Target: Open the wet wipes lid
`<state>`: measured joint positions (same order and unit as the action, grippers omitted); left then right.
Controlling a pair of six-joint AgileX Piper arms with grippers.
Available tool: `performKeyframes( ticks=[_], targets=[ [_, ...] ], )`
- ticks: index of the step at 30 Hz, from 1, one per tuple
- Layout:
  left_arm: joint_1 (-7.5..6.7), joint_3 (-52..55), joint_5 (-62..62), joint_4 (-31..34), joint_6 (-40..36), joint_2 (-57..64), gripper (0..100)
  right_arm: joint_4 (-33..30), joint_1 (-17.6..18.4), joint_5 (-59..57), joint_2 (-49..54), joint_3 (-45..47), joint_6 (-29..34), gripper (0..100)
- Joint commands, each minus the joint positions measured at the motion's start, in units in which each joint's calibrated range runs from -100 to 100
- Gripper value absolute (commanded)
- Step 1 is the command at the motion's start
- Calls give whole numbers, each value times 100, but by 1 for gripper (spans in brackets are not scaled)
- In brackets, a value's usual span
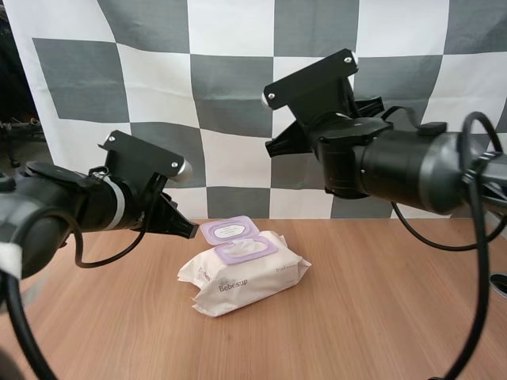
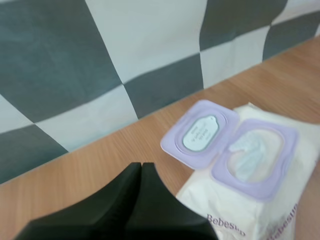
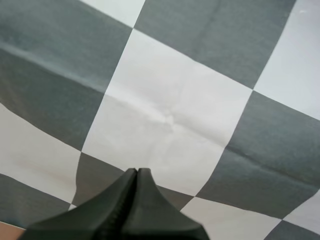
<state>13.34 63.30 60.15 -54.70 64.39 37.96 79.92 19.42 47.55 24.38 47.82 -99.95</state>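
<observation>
A white pack of wet wipes [image 1: 242, 273] lies on the wooden table [image 1: 372, 317], its purple lid [image 1: 228, 229] flipped open toward the back. The purple-rimmed opening [image 1: 246, 250] shows a wipe. In the left wrist view the open lid [image 2: 200, 132] lies flat beside the opening [image 2: 254, 155]. My left gripper [image 1: 190, 230] hovers just left of the lid, shut on nothing, its fingers [image 2: 141, 172] lying together as one dark wedge. My right gripper [image 1: 273, 146] hangs well above the pack, also shut, its fingers [image 3: 137, 177] pressed together.
The table stretches bare to the right and front of the pack. Both arms hang above the table's back half, the right arm [image 1: 396, 162] high over the right side.
</observation>
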Motion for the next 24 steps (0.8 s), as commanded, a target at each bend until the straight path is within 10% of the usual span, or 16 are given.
performKeyframes(
  ticks=[1, 4, 14, 20, 24],
  targets=[
    [2, 0, -460, -1239, -691, 2608, 0, 722, -2, 948, 2594, 714, -5, 0],
    [2, 0, -604, -1685, -1217, 3275, 0, 734, -102, 1833, 3557, 1349, -5, 0],
    [2, 446, -9153, -2482, -3362, 4666, 0, 198, -436, 2025, 4493, 1824, -5, 0],
    [2, 1209, -8949, -3743, -2364, 4666, 0, 1993, -436, -288, 4493, 1829, -5, 0],
    [2, 1582, -7259, -3673, -1209, 4640, 0, 2008, -533, -2385, 4615, 1951, -5, 0]
  ],
)
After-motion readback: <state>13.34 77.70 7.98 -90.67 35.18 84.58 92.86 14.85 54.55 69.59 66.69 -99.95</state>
